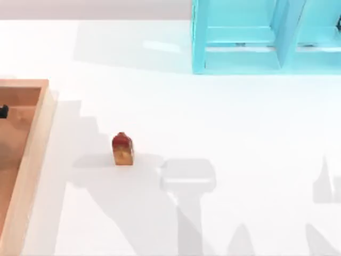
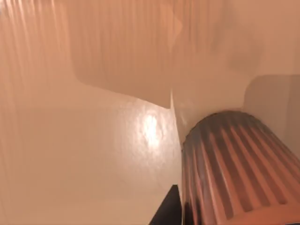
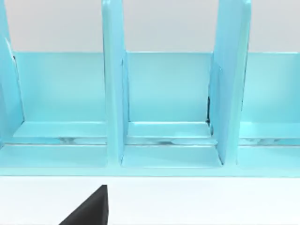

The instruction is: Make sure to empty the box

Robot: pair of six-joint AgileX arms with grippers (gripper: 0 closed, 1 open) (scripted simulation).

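Box (image 1: 33, 160): a shallow wooden tray with a thick light tan rim and an orange-brown floor, lying at the left edge of the tabletop (image 1: 224, 122); part of it runs out of the top view on the left.
Inside the box: a small dark shape (image 1: 3, 111) sits at the left margin over the box floor, near its far wall; too little of it shows to say what it is.
Left wrist view: close over the orange-brown box floor (image 2: 84, 154), with a ribbed cylinder (image 2: 234, 173) standing on it close to the camera, striped dark and pale along its side.
Left fingers: a dark wedge (image 2: 168, 208) right beside the ribbed cylinder is all that shows; spread or pressed together, I cannot tell.
Small bottle (image 1: 122, 149): red-capped and amber-bodied, standing upright on the tabletop outside the box, to the right of its right wall and apart from it.
Blue shelf (image 1: 266, 37): a turquoise unit with upright dividers, far across the tabletop from the box, at the top view's upper right.
Right wrist view: faces the blue shelf's open compartments (image 3: 168, 93) across a strip of white tabletop.
Right fingers: one dark tip (image 3: 89, 211) shows over the tabletop in front of the shelf; their state cannot be told.
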